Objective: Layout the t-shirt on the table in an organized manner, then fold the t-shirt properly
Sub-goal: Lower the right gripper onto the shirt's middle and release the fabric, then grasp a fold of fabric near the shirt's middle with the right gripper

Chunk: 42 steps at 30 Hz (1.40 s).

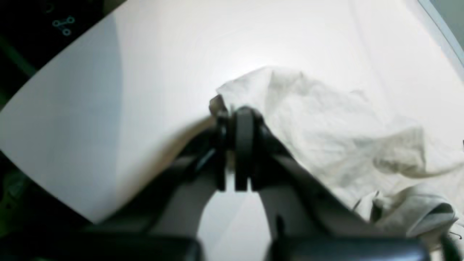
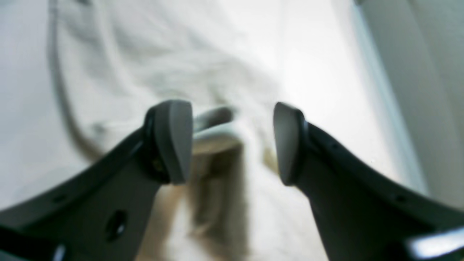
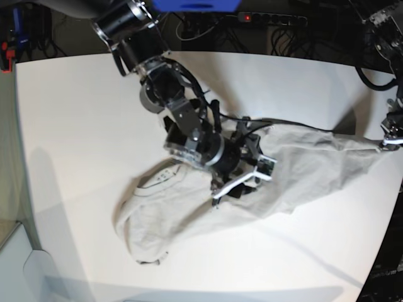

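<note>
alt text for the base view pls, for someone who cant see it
A beige t-shirt lies rumpled across a white table. The right gripper hovers open over its middle, while the left gripper pinches one corner at the table's edge.

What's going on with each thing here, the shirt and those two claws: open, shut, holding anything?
t-shirt: crumpled and stretched across the table, not yet flat or folded.
left gripper: shut on a corner of the t-shirt, near the table's edge.
right gripper: open, jaws apart over the middle of the t-shirt, a fold of cloth between them, not pinched.
table: white, bearing the t-shirt.
</note>
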Available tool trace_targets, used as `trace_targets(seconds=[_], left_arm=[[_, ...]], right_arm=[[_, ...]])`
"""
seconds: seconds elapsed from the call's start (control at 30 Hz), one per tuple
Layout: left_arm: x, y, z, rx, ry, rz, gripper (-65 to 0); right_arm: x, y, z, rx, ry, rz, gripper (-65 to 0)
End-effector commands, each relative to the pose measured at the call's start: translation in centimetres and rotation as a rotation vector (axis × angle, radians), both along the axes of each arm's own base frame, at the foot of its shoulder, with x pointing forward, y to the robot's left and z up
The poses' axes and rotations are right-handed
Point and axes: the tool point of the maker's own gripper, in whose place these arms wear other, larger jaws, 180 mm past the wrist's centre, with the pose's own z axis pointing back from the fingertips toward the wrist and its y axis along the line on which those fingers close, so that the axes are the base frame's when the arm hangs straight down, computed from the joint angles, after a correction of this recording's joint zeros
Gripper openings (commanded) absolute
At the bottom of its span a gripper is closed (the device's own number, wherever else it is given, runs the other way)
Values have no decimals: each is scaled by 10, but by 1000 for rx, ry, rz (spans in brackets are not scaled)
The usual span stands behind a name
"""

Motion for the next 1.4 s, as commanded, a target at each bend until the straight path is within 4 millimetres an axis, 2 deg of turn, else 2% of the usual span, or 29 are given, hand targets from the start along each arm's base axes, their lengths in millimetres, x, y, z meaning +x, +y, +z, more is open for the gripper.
trace_targets(seconds=[0.0, 0.2, 0.47, 0.53, 0.73, 0.83, 1.23, 1.37], left_arm=[[5, 6, 15, 30, -40, 7, -645], [5, 6, 16, 30, -43, 7, -645], [5, 6, 16, 30, -43, 7, -645], [5, 6, 16, 31, -43, 6, -645], [6, 5, 18, 33, -48, 5, -645], [6, 6, 17, 31, -48, 6, -645], [7, 6, 17, 30, -50, 7, -645], [7, 6, 17, 30, -50, 6, -645]], right_arm=[[-1, 9, 20, 51, -39, 24, -288], [-33, 2, 5, 71, 11, 18, -290], [-39, 1, -4, 64, 37, 13, -291], [-36, 0, -7, 57, 41, 13, -291], [-12, -13, -26, 46, 104, -57, -291], [3, -21, -28, 42, 110, -88, -291], [12, -18, -23, 37, 96, -80, -289], [19, -18, -28, 18, 107, -77, -289]])
